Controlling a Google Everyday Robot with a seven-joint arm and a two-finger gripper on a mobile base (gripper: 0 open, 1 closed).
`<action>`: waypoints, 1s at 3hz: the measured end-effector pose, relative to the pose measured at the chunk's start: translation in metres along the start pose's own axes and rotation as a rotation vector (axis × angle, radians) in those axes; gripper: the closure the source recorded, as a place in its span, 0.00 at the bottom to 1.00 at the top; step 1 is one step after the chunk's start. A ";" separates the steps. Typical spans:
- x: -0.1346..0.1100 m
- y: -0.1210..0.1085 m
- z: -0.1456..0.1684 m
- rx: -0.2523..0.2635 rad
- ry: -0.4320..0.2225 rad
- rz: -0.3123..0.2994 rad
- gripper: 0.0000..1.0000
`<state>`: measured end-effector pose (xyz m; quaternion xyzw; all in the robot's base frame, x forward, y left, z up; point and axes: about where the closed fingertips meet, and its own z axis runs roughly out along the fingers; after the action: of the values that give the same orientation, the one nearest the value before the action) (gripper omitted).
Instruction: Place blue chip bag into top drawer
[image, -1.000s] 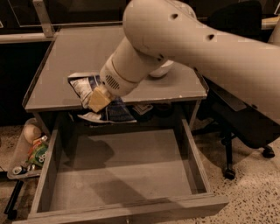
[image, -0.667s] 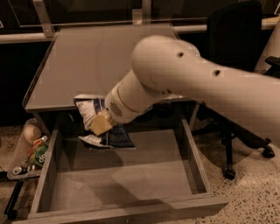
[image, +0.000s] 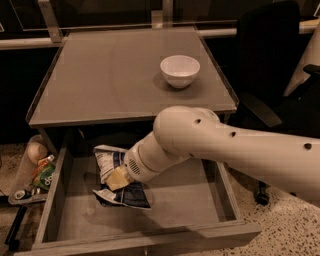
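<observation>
Over the drawer, gripper clamps chip bag.

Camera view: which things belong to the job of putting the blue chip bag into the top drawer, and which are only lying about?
Job: blue chip bag; top drawer, pulled open; gripper, at the bag inside the drawer.
Lying about: white bowl on the tabletop; black chair; floor clutter at the left.

gripper gripping blue chip bag fills left of top drawer — right floor free, tabletop overhanging rear
</observation>
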<state>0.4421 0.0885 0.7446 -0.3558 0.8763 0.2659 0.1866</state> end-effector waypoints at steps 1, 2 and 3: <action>0.024 -0.005 0.033 -0.033 0.029 0.057 1.00; 0.034 -0.016 0.060 -0.049 0.039 0.087 1.00; 0.034 -0.016 0.062 -0.051 0.039 0.088 0.81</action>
<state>0.4396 0.0978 0.6730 -0.3266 0.8875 0.2893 0.1483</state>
